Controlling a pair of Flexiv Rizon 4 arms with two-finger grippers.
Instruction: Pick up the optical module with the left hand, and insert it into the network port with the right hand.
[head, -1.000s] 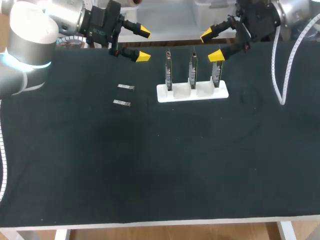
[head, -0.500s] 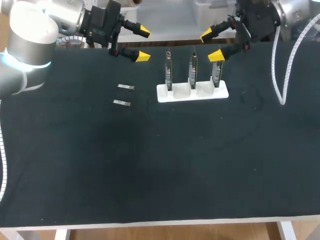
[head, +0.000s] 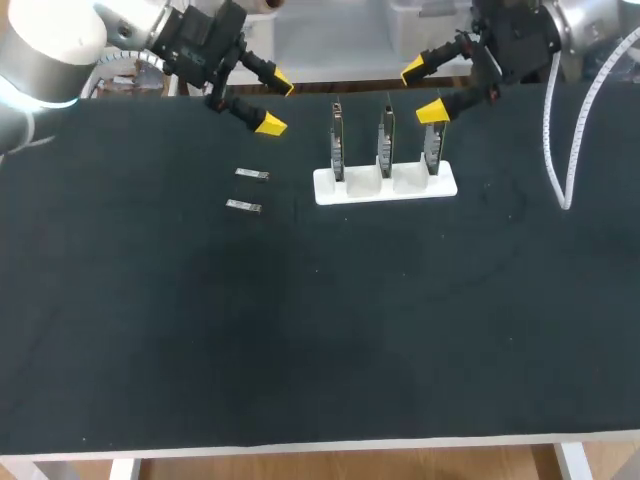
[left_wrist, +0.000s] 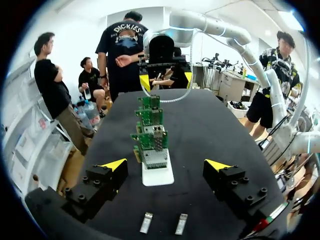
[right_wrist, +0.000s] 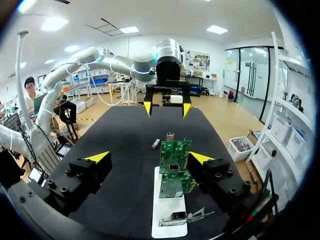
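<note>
Two small silver optical modules lie on the black table left of centre, one (head: 252, 175) behind the other (head: 243, 206). Three upright green boards with network ports (head: 385, 140) stand in a white holder (head: 330, 190). My left gripper (head: 272, 104) hovers open behind the modules, empty. In the left wrist view the modules (left_wrist: 146, 222) (left_wrist: 181, 224) lie under the open gripper (left_wrist: 166, 165), with the boards (left_wrist: 150, 127) ahead. My right gripper (head: 422, 90) hangs open over the rightmost board. Its own view shows the open gripper (right_wrist: 149, 157) above the boards (right_wrist: 174, 170).
A white cable (head: 556, 150) loops down onto the table at the far right. The black mat (head: 320, 330) stretches bare toward the front edge. The white holder's base (right_wrist: 169, 222) lies under my right gripper.
My left arm has swung up and to the left; its gripper has tilted and shifted slightly left toward the modules. The right arm, modules and boards have not moved.
</note>
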